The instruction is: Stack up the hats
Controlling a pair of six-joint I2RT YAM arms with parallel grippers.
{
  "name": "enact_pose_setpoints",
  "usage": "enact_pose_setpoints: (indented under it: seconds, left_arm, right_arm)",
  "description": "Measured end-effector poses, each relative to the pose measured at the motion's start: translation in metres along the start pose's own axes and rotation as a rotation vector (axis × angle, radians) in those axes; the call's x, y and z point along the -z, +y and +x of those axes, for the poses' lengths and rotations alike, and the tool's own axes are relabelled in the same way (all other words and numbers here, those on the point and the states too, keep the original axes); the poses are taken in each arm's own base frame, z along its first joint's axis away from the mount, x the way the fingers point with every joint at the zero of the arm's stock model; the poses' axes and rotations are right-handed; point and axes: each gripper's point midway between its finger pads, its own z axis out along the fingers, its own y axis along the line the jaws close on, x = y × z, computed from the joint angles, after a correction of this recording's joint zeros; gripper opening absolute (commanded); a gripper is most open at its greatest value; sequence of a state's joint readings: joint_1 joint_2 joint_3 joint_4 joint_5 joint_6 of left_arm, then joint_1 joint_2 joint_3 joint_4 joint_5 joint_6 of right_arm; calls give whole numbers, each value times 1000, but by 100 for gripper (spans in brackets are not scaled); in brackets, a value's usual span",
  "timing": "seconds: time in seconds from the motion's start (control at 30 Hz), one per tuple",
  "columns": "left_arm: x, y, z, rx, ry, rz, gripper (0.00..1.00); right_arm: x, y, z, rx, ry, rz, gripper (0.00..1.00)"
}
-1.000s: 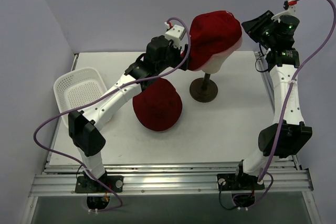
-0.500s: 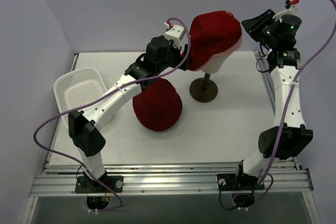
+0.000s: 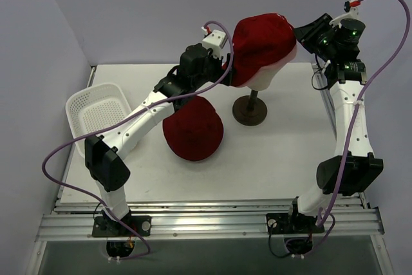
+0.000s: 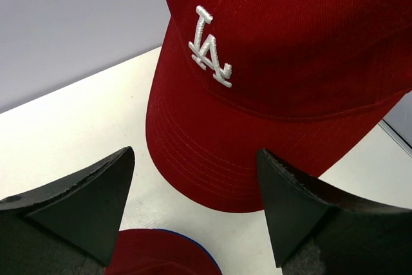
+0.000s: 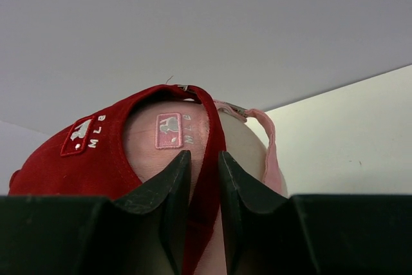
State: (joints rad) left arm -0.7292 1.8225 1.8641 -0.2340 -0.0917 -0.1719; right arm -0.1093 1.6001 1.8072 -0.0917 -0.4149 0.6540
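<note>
Barely anything has shifted: the right gripper (image 5: 203, 156) stays parted around the back strap of the red cotton baseball cap (image 3: 261, 40), so seating it looks unfinished. The cap covers the pink cap (image 5: 168, 138) on the cream mannequin head (image 3: 268, 76), its crown smooth. The left gripper (image 4: 194, 152) gapes empty at its brim.

The white table (image 3: 277, 152) carried three things; a white mesh basket (image 3: 96, 89) sat at its left edge; a dark red bucket hat (image 3: 193, 130) lay near the middle; right of it and farther back, the stand's dark round base (image 3: 250, 113) stood apart.
</note>
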Motion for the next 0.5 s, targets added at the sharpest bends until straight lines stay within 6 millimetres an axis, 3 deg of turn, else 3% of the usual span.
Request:
enact_pose_setpoints:
  seconds: [0.33,0.5]
  left_arm:
    - [-2,-1,2,8,2,7,85]
    - [-2,-2,2,8,3,10,85]
  right_arm:
    - [1,-11,4,17,10,50,18]
    - [1,-11,4,19,10,50,8]
